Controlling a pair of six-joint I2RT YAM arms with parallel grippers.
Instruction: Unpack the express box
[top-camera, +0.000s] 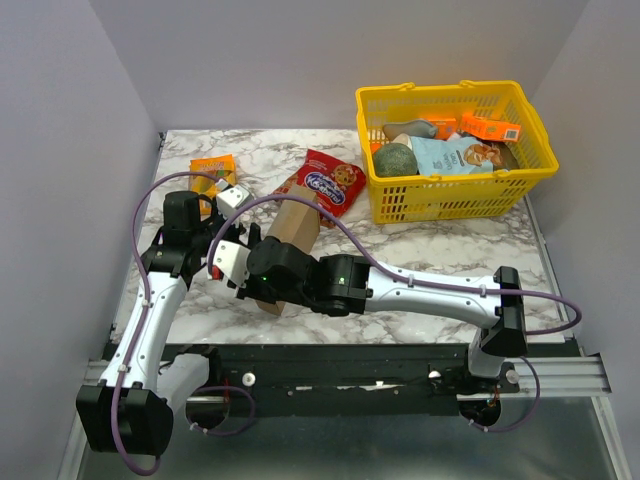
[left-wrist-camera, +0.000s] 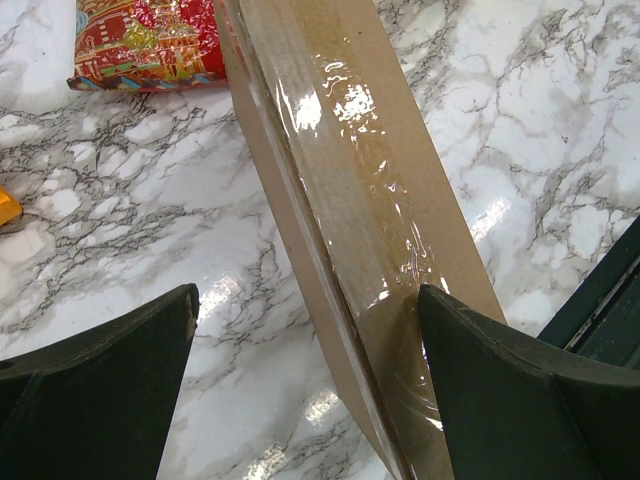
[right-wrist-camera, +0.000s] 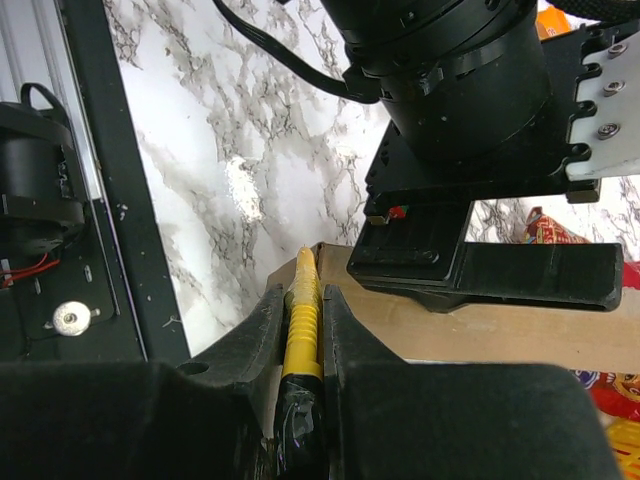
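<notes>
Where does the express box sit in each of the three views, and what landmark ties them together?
Top external: express box centre-left, just below the red snack bag.
Left wrist: the box, a taped slab running diagonally, top centre to bottom right.
Right wrist: its brown edge crosses the lower right, beyond the right pincer gripping a yellow tool.
Shared landmark: the red snack bag.
</notes>
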